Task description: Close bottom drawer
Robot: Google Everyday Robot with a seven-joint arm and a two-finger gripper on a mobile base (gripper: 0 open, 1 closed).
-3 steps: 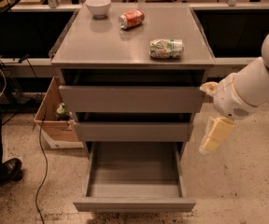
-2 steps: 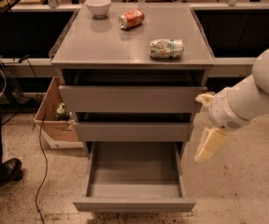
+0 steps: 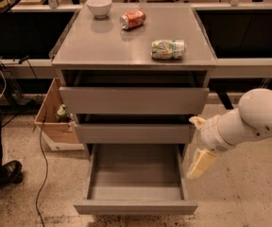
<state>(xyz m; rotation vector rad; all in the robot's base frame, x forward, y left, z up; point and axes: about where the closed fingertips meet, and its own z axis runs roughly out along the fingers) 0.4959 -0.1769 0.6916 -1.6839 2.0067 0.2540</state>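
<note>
The bottom drawer (image 3: 135, 206) is pulled far out of the grey cabinet (image 3: 134, 48). Its grey box interior (image 3: 135, 171) is empty and its short flat front faces me near the lower edge of the view. Above it, the middle drawer front (image 3: 134, 133) and the top drawer front (image 3: 134, 100) stand slightly out. My gripper (image 3: 198, 143) is at the end of the white arm (image 3: 249, 122), just right of the open drawer's right side wall. Its cream fingers (image 3: 201, 163) are spread apart and hold nothing.
On the cabinet top lie a white bowl (image 3: 99, 6), a red can (image 3: 133, 19) on its side and a crushed green-white can (image 3: 168, 49). A cardboard box (image 3: 55, 122) stands left of the cabinet, with a cable (image 3: 40, 174) and a person's shoe (image 3: 4, 174) nearby. Benches line the back.
My arm and gripper have moved left and well down, closer to the right side of the open bottom drawer. The drawers have not moved.
</note>
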